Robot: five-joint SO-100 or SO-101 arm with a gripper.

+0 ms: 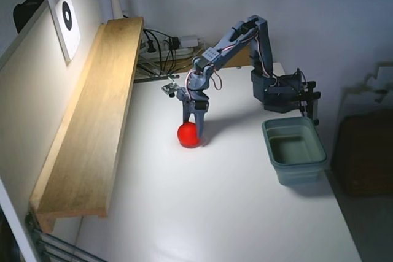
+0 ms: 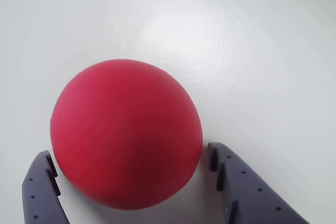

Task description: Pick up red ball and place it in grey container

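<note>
Grey-green plastic, the grey container point(image 1: 295, 150) sits with nothing in it near the white table's point(image 1: 233, 213) right edge in the fixed view, well apart from the red ball point(image 1: 188, 134). The ball rests on the table left of the container, bare tabletop between them. The gripper point(image 2: 128, 162) straddles the ball, fingers point(image 2: 239, 187) apart on either side.
</note>
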